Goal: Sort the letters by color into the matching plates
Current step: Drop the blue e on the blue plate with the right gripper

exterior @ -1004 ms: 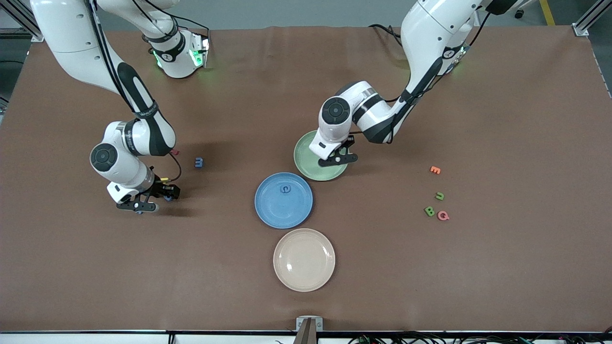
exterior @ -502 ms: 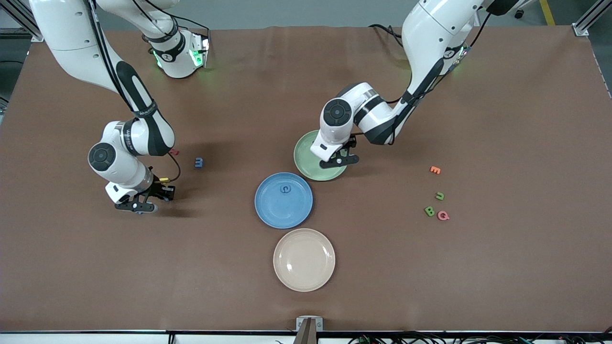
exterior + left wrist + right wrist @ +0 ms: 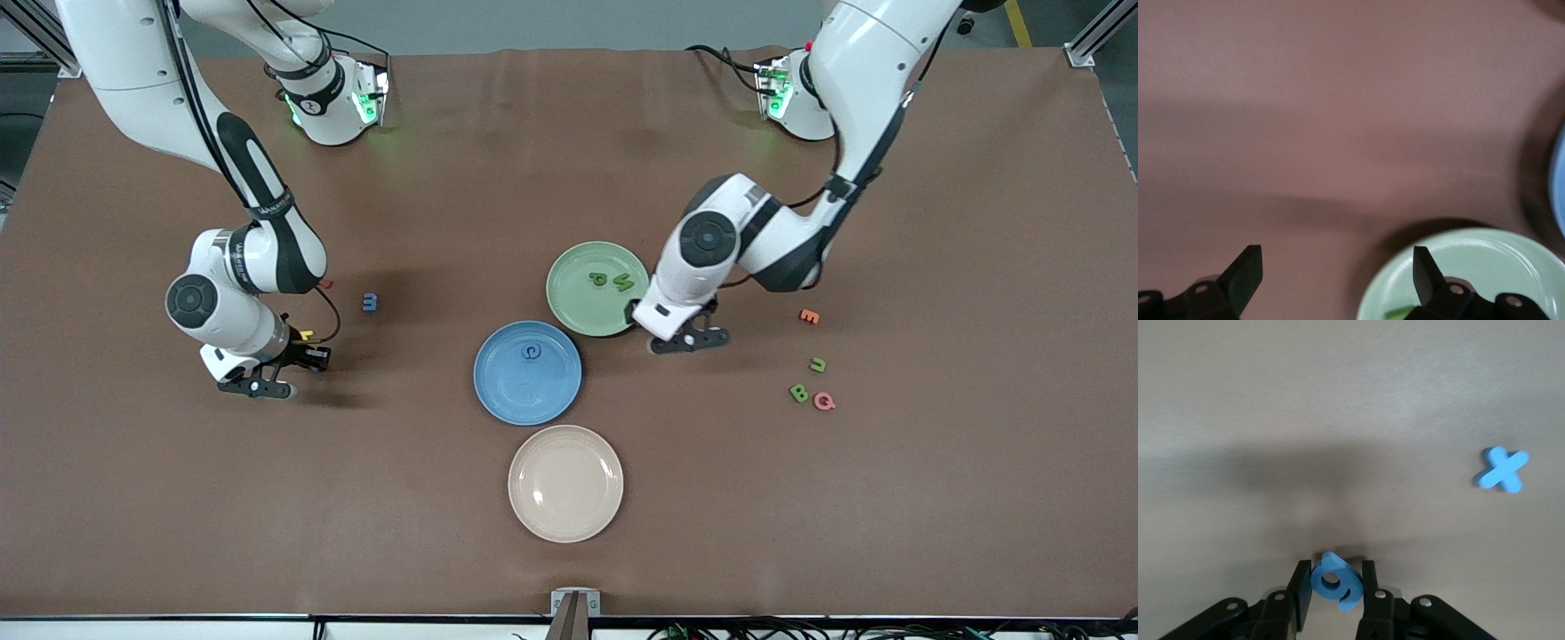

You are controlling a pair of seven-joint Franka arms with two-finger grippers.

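My right gripper (image 3: 271, 378) is shut on a blue letter (image 3: 1337, 580), low over the table toward the right arm's end. A blue X letter (image 3: 1501, 469) lies on the table close by. Another blue letter (image 3: 370, 303) lies apart on the table. The blue plate (image 3: 498, 391) holds one blue letter (image 3: 532, 352). The green plate (image 3: 573, 307) holds two green letters (image 3: 599, 278) (image 3: 625, 284). My left gripper (image 3: 683, 338) is open and empty, just off that plate's rim (image 3: 1485, 267). Two green letters (image 3: 817, 364) (image 3: 798, 393) lie toward the left arm's end.
A cream plate (image 3: 565, 483) lies nearer the front camera than the blue plate. An orange letter (image 3: 809, 316) and a pink letter (image 3: 824, 402) lie by the green ones. A red letter (image 3: 325, 284) and a yellow letter (image 3: 307, 335) show beside the right arm.
My left gripper has moved off the green plate toward the left arm's end, and two green letters now show in the plate. The right gripper has barely moved.
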